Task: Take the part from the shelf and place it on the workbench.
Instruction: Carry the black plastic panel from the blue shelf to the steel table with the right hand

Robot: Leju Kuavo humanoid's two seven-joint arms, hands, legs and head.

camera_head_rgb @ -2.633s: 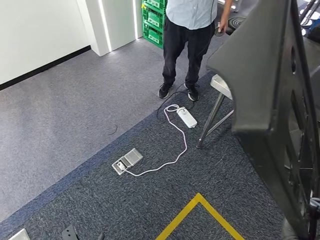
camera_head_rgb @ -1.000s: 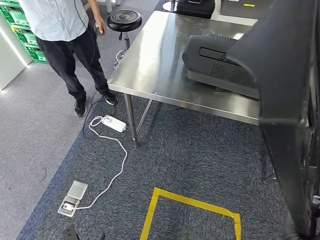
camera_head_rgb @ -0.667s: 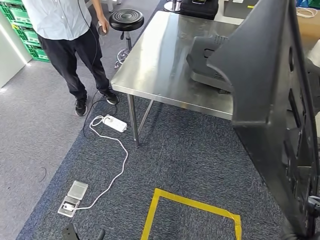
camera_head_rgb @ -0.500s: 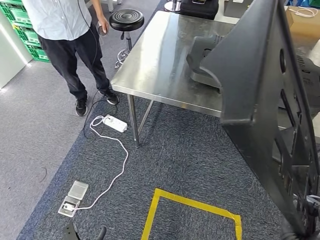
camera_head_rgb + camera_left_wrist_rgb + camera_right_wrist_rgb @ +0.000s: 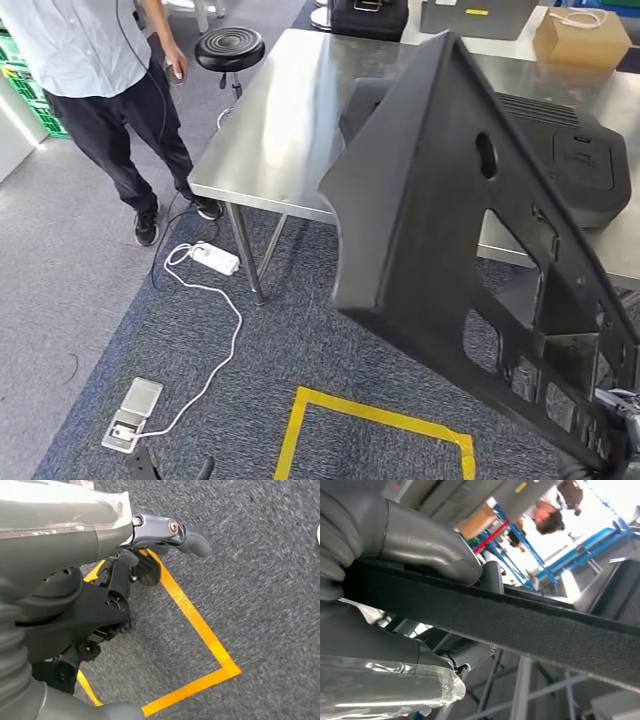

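While the right hand [image 5: 406, 565] grips the black part [image 5: 453, 250], hiding much workbench [image 5: 287, 110], the left hand [image 5: 151, 555] hangs empty, fingers apart.

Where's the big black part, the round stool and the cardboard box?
big black part [image 5: 423, 200], head view, its broad face.
round stool [image 5: 229, 47], head view, seat top.
cardboard box [image 5: 581, 33], head view, its top.

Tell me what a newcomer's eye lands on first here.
The big black part, held up by the right hand and tilted across the right of the head view. Behind it is the steel workbench with another black part lying on it, and a person stands at its near left corner.
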